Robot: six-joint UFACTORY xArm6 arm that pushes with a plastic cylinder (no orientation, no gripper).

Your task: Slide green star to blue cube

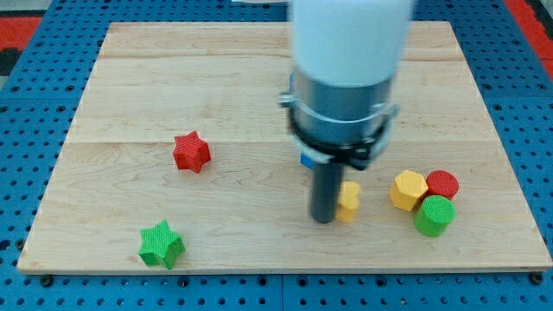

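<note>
A: Where is my tip (323, 219) right now?

B: Lower centre-right of the frame, resting on the wooden tabletop (216, 95). A small yellow block (349, 201) sits touching it on the view's right; its shape is hard to make out.

A: And the green star (162, 244)?

B: Lower left of the frame, close to the tabletop's bottom edge, well apart from your tip.

A: The blue cube (306, 160)?

B: Only a sliver of blue shows, just above your tip at the left edge of the rod, mostly hidden behind the arm's grey collar. I cannot confirm its shape.

A: Anything else?

B: A red star (191, 152) at left of centre, above the green star. At lower right, a cluster: a yellow hexagonal block (408, 189), a red cylinder (442, 183) and a green cylinder (434, 215), all touching or just beside each other.

A: State of the fingers?

B: There are none here; the arm ends in a bare rod holding nothing.
</note>
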